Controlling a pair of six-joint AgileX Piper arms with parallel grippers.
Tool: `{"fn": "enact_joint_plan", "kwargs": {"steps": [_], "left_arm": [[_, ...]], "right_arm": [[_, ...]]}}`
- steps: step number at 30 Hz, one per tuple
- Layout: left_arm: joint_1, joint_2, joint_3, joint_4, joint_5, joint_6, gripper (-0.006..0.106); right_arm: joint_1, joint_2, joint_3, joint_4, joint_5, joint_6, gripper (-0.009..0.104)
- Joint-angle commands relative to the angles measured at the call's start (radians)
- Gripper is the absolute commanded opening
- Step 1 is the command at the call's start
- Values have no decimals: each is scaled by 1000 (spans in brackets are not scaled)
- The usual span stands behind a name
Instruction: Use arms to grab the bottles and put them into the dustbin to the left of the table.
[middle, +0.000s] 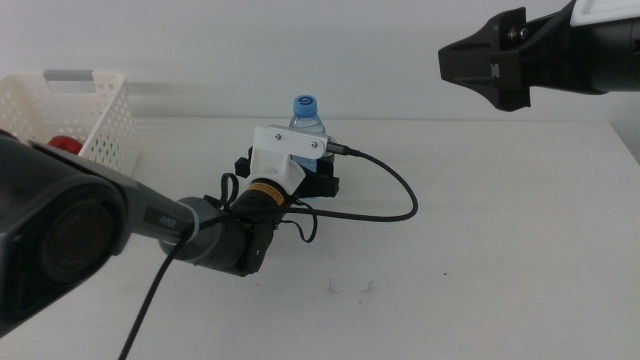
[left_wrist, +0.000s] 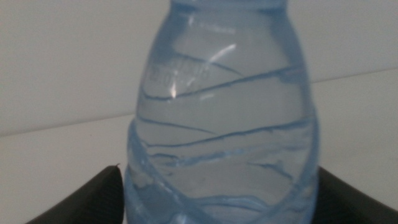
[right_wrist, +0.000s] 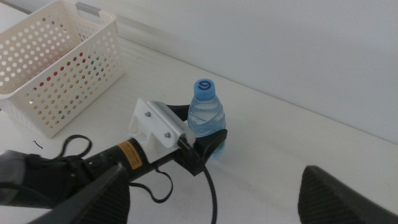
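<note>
Left pincer pinching water bottle; red can inside dustbin

The counter is overlooked from the front and above by the middle view. The water bottle is seen from very close by the left wrist view, filling the frame. A higher, farther look down is given by the right wrist view, sharing the bottle, the basket and the left arm with the middle view.
</note>
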Motion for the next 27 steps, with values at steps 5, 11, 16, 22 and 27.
{"fn": "enact_joint_plan", "kwargs": {"steps": [5,11,16,22,27], "left_arm": [[4,70,-80,-15,-7,-9,94],[14,115,-133,-19,-8,40,88],[13,110,-130,-19,-20,85,52],[12,-92,0,-8,42,55,-2],[12,-360,96,-4,367,55,-2]], "right_arm": [[2,-2,2,-3,-7,-5,88],[2,-2,2,-3,-7,-5,88],[2,-2,2,-3,-7,-5,88],[2,-2,2,-3,-7,-5,88],[2,-2,2,-3,-7,-5,88]]}}
